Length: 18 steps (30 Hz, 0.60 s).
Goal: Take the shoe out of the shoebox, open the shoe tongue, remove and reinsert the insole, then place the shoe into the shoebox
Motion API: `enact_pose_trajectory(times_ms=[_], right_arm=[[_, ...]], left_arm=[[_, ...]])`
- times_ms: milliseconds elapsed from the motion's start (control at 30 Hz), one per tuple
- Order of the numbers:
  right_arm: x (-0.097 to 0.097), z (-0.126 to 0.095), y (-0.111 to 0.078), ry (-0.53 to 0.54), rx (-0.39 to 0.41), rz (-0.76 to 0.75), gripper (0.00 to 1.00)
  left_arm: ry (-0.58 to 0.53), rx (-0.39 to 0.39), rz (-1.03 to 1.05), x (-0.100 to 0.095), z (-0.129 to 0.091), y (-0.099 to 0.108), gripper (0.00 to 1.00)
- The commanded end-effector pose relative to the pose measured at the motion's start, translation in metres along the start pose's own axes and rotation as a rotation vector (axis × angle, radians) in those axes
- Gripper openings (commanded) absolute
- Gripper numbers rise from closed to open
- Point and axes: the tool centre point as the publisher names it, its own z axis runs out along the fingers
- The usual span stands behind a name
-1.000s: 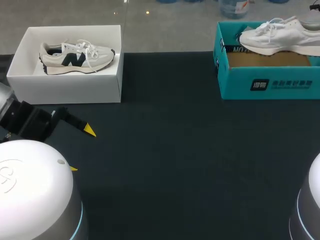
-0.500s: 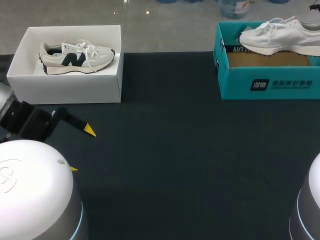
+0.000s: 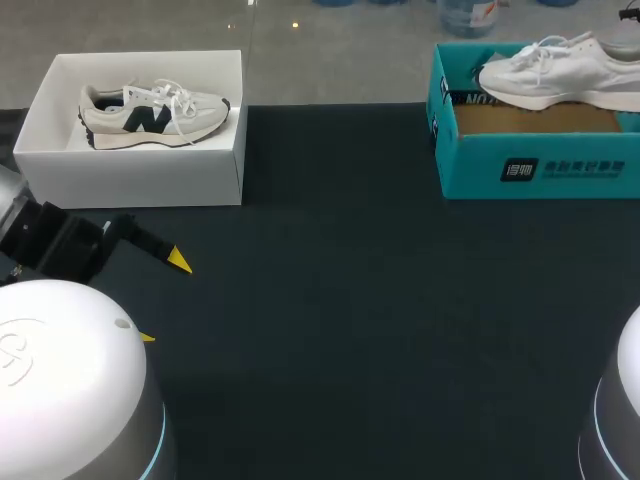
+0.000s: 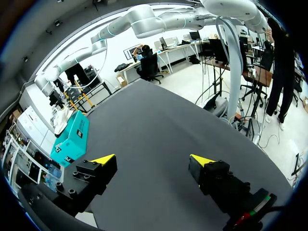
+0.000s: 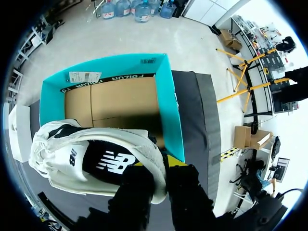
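1. White shoebox (image 3: 140, 170), far left of the tabletop (image 3: 380, 300). Open top. One cream shoe with a dark side logo (image 3: 150, 115) sits upright inside, toe toward the right.
2. Left arm (image 3: 60, 380) comes in at the lower left. Left hand (image 3: 163, 298) is held well above the bare dark tabletop, just in front of the white shoebox and apart from it. Fingers spread wide, nothing between them; the left wrist view shows only dark surface in the gap.
3. Middle of the tabletop: dark mat only.
4. Teal shoebox (image 3: 540, 165), far right, open top, brown cardboard floor visible inside. No shoe lying on that floor.
5. White shoe (image 3: 560, 75) is over the open teal shoebox, toe toward the left, laces up. From the head view I cannot tell whether the sole touches the rim.
6. Right hand (image 5: 161, 169): clamped on the white shoe's heel collar, one finger inside the opening, the other outside the heel. Right wrist view shows the shoe hanging under the hand, with the teal shoebox beyond it.
7. Dark insole (image 5: 108, 161) with white print shows through the shoe's opening, seated inside.
8. Right arm (image 3: 620, 420): only its casing shows at the lower right in the head view.
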Motion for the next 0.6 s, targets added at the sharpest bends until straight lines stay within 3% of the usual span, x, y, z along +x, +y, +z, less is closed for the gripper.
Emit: enact_pose_trajectory(times_ms=[33,600], right_arm=[[0.004,0.001,0.005,0.001,-0.008,0.002,0.00],[0.015,0.021,0.012,0.016,-0.028,0.026,0.00]], left_arm=[[0.003,-0.003,0.000,0.000,0.000,0.000,1.00],[0.003,-0.003,0.000,0.000,0.000,0.000,1.00]])
